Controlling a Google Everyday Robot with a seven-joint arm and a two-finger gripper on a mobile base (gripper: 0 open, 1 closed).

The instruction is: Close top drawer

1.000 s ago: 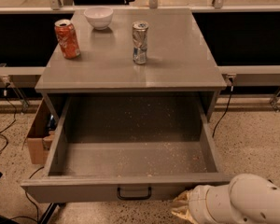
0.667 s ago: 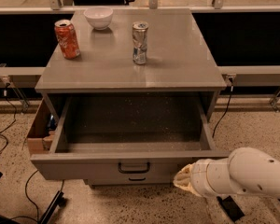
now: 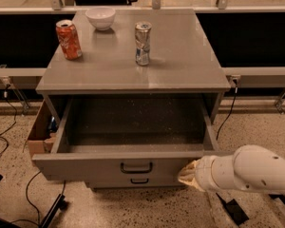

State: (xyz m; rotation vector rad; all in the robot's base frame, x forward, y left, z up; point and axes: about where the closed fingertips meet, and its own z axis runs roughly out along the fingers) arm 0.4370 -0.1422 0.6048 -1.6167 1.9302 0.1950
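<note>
top drawer (image 3: 85, 167) sticks partway out under the counter (image 3: 185, 61) | hand (image 3: 189, 175) is low on the right, touching the drawer's front | the hand is closed | red can (image 3: 69, 39), silver can (image 3: 143, 43), white bowl (image 3: 100, 18) sit on the counter

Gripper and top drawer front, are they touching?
Yes. The camera view shows the gripper overlapping the right end of the top drawer.
</note>
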